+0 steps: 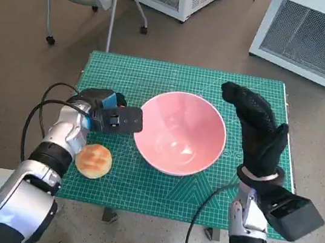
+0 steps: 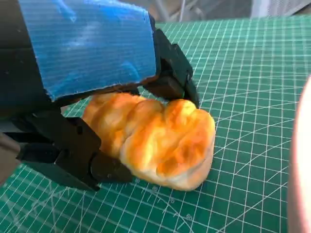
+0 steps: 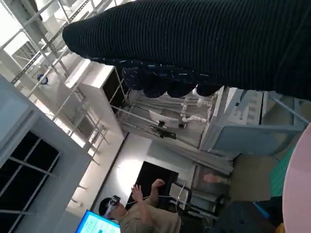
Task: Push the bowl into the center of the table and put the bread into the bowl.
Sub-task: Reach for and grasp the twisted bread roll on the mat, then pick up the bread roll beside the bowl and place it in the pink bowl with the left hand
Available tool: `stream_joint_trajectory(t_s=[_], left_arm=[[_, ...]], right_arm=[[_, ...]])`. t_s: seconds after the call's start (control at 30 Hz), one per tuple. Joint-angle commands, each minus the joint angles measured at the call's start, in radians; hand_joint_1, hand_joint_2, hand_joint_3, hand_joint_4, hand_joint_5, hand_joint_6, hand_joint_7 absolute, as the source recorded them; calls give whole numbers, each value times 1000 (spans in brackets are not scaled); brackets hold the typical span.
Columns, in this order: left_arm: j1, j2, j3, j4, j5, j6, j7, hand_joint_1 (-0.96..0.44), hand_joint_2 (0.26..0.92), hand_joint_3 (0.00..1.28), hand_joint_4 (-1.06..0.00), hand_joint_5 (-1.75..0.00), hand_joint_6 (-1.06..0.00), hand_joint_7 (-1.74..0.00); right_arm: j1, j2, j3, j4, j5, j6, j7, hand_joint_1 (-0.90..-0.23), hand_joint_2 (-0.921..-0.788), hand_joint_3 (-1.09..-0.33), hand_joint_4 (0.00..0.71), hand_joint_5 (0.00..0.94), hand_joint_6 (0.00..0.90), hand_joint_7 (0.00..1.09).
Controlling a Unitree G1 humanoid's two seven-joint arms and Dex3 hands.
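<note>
Near the mat's (image 1: pixel 140 185) front-left edge, bread (image 1: pixel 93 160) lies beside bowl (image 1: pixel 180 133).

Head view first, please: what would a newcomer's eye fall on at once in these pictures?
The big pink bowl near the middle of the green cutting mat draws the eye first, with the gloved right hand raised beside its rim. Next comes the golden bread on the mat near the table's front left edge; in the left wrist view the blue-taped left hand hangs right over another loaf, black fingers on either side.
</note>
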Motion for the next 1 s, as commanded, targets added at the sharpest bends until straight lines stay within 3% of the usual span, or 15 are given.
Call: stream_joint_trajectory(t_s=[0.03, 0.23, 0.37, 0.5, 0.7, 1.0], left_arm=[[22, 19, -20, -26, 12, -39, 36, 12, 910, 65, -702, -1079, -664, -1188], [40, 66, -5, -151, 8, -44, 41, 2, 900, 71, -668, -1313, -755, -904], [77, 102, 32, -294, -10, -22, 25, 4, 904, 71, -654, -1368, -771, -839], [135, 138, 85, -466, -31, -9, 23, 3, 913, 53, -675, -1345, -749, -861], [221, 176, 172, -734, -65, 17, 5, 1, 917, 27, -744, -1170, -688, -1033], [315, 173, 254, -1044, -75, 14, 10, 2, 915, 23, -764, -1071, -673, -1127]], right_arm=[[26, 4, 2, -1, -2, 17, -6, -637, -921, -677, 168, 0, -1, 500], [24, 3, 3, 4, 6, 17, 4, -639, -921, -677, 168, 0, -1, 497], [23, 3, 4, 4, 11, 19, 9, -639, -921, -677, 167, 0, -1, 496], [24, 2, 5, 1, 6, 17, 8, -629, -921, -677, 168, 0, -1, 496], [20, 0, 5, 6, 6, 15, 11, -623, -921, -677, 167, 0, -1, 494], [21, -3, 6, 10, 7, 17, 15, -630, -921, -677, 165, 0, -1, 492]])
